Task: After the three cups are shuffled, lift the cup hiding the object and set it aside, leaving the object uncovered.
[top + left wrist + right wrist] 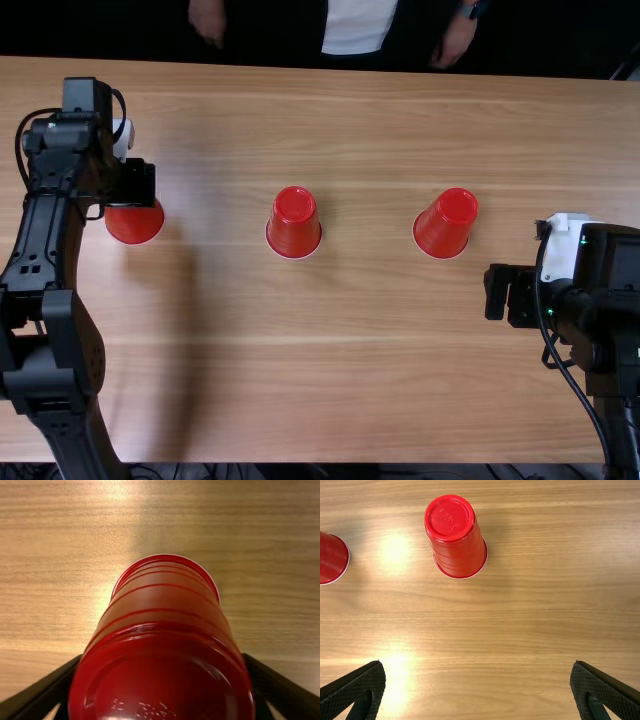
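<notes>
Light brown wood makes up the table, the largest thing here, with all three cups standing upside down on it in a row from 9 o'clock to 3 o'clock.

Next in size are the arms. The left arm reaches up to the 9 o'clock end, where the left gripper straddles the left cup. The cup sits deep within the gripper, base toward the wrist camera and white rim on the wood. Whether the gripper already pinches the cup or only brackets it cannot be told. The right arm sits at about 4 o'clock. The right gripper is spread wide and holds nothing, hovering over bare wood near the right cup but clear of it.

The middle cup stands at the dial's centre, well apart from its neighbours and from both grippers.

Judging by this layout, the step in hand is the grasp on the chosen cup, the left one, with the lift not yet begun. The next move calls for a firm but gentle squeeze on the thin plastic, then a straight vertical rise. That way the rim clears the hidden object without dragging it, before the cup is carried to bare wood nearby.
</notes>
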